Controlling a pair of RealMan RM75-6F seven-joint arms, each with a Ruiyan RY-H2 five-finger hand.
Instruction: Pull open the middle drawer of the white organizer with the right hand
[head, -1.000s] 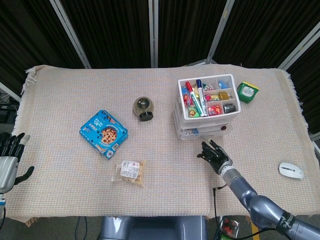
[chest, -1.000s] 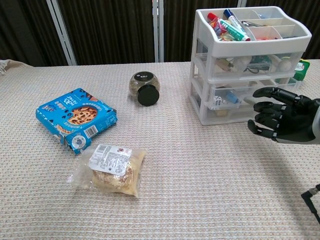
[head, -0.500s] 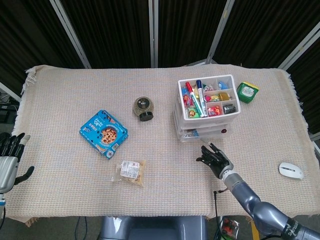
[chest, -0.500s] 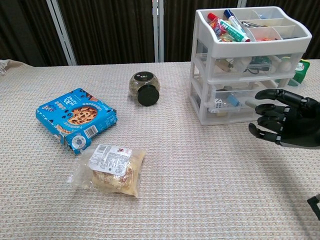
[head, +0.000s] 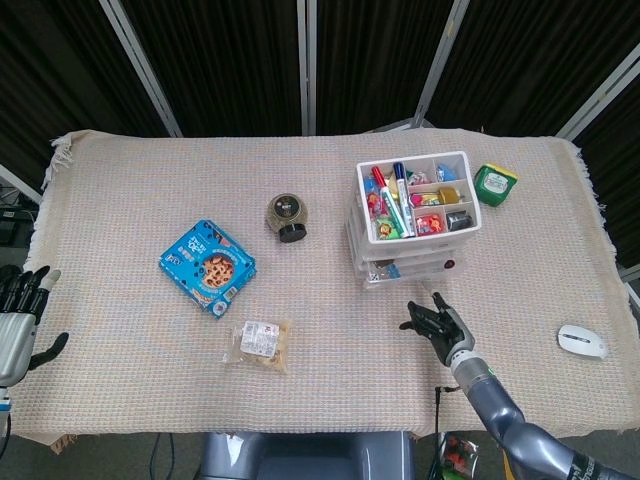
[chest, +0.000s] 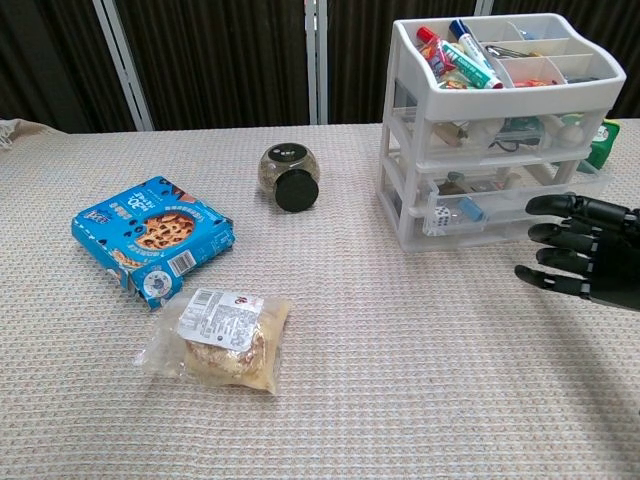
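1 white organizer (chest: 500, 130), 2 drawers; right hand (chest: 588, 262) fingers (chest: 548, 204) spread.

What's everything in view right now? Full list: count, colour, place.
organizer: 1, white, two drawers, open top tray, right of centre at the back
markers and small items: several, mixed colours, in the organizer's top tray
jar: 1, clear with black lid, on its side, left of the organizer
cookie box: 1, blue, lying flat, left of centre
snack bag: 1, clear with white label, in front of the cookie box
green container: 1, green, right of the organizer
mouse: 1, white, near the right edge
tablecloth: 1, beige woven, covering the table
left hand: black and silver, fingers apart, off the left edge
right hand: black, fingers spread, in front of the organizer, not touching it
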